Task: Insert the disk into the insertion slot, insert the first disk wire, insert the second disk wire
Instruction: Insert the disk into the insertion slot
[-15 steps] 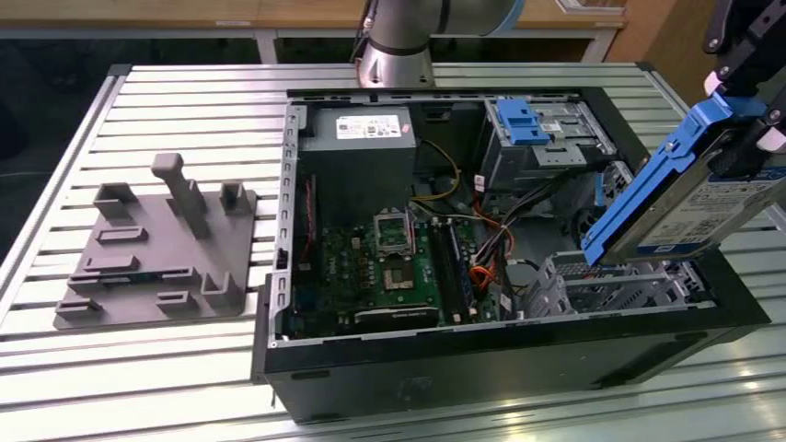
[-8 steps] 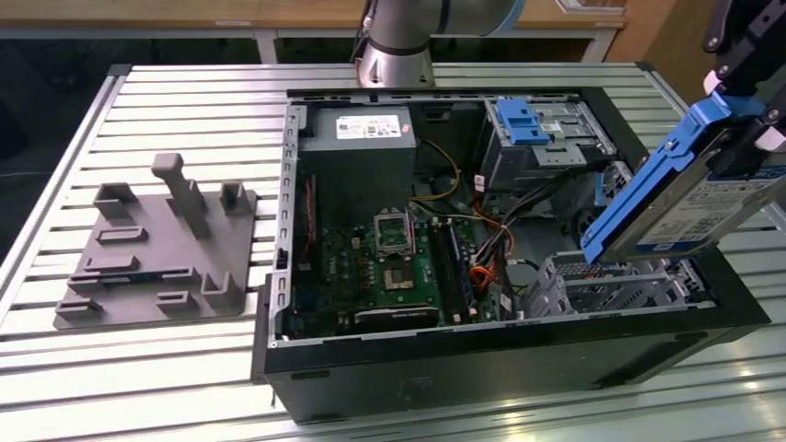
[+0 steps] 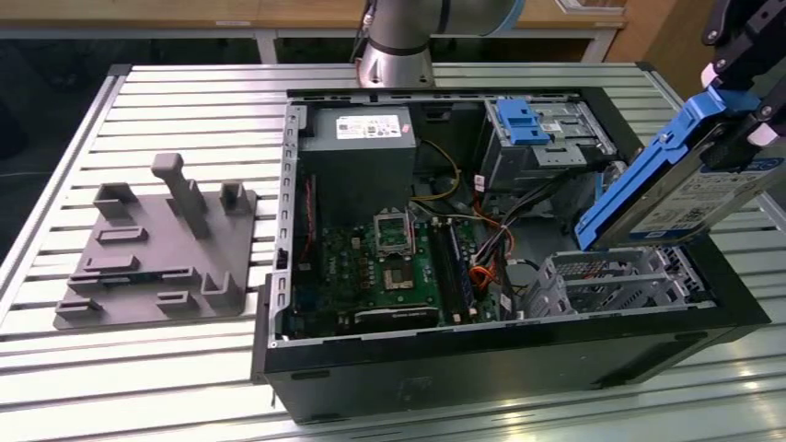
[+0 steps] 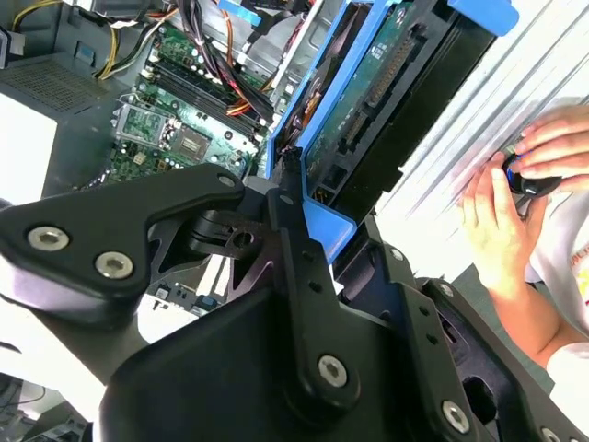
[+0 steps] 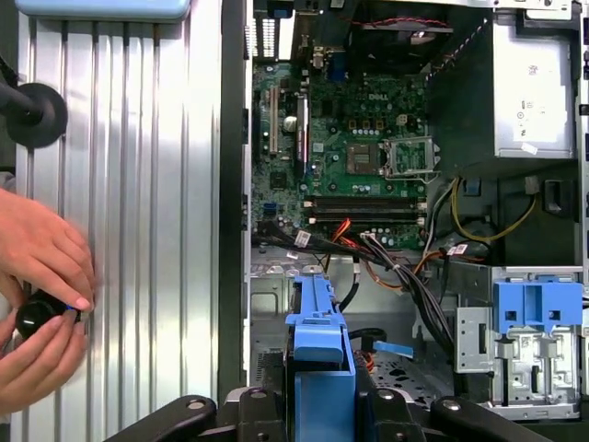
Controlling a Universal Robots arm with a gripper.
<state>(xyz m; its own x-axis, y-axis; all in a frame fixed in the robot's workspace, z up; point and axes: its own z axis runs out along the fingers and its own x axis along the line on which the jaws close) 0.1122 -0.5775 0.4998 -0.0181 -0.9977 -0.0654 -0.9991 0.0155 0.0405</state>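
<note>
So the gripper (image 3: 741,124) has its jaws clamped on the disk (image 3: 687,189) by its blue carrier, holding it tilted in the air at about 3 o'clock in the exterior view, just off toward 1 o'clock from the insertion slot (image 3: 614,281), not in it yet.

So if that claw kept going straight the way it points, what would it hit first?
Probably the insertion slot, the perforated cage just under the disk that the gripper holds; depth is unclear.

A ribbed aluminium table (image 3: 184,101) stands before wooden panelling (image 3: 147,11).
</note>
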